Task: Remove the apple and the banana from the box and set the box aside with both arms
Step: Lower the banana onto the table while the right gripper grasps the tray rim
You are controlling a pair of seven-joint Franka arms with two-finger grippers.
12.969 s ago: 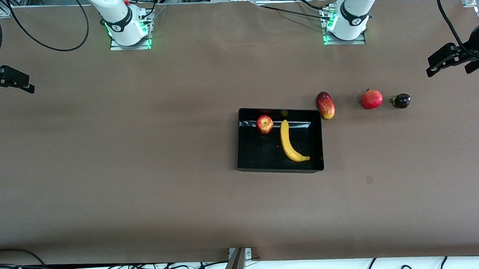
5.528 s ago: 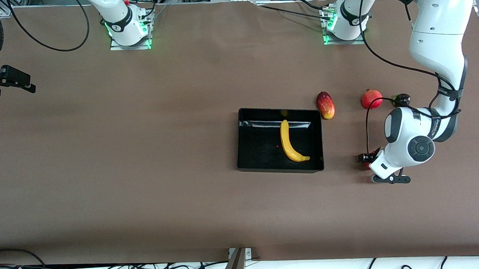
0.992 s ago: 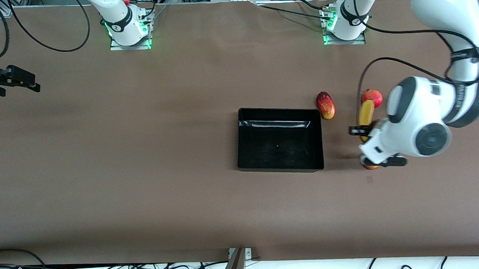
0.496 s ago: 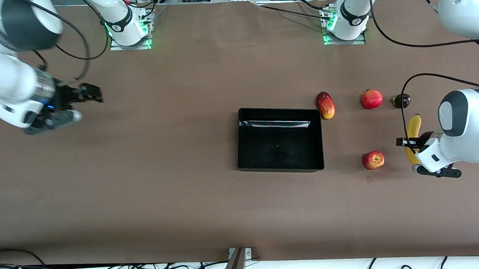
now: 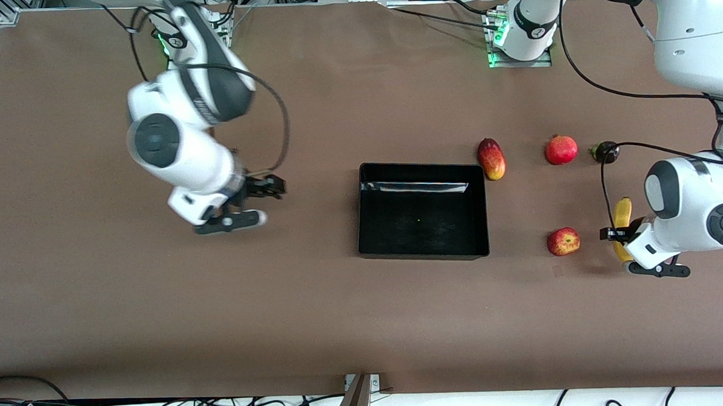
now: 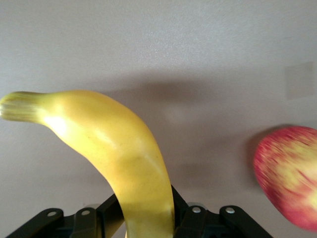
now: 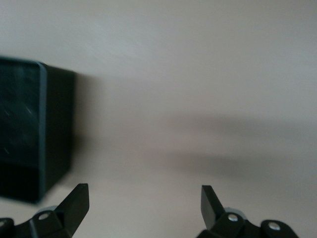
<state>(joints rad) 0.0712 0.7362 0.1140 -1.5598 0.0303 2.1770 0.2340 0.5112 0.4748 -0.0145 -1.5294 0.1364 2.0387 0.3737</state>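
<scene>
The black box (image 5: pixel 420 166) stands mid-table with nothing in it. The apple (image 5: pixel 563 242) lies on the table beside the box, toward the left arm's end. My left gripper (image 5: pixel 621 242) is shut on the banana (image 5: pixel 622 213), low over the table just past the apple. In the left wrist view the banana (image 6: pixel 114 148) curves out from between the fingers (image 6: pixel 187 214), with the apple (image 6: pixel 292 178) close by. My right gripper (image 5: pixel 271 202) hangs open over bare table beside the box, toward the right arm's end. In its wrist view the box corner (image 7: pixel 22 134) shows and the gripper (image 7: pixel 143 198) holds nothing.
A mango (image 5: pixel 491 158) lies by the box's corner farther from the front camera. A pomegranate (image 5: pixel 561 150) and a small dark fruit (image 5: pixel 606 151) lie in a row with it toward the left arm's end.
The right arm has swung in from its end of the table to beside the box. The left gripper carried the banana past the apple and has sunk low.
</scene>
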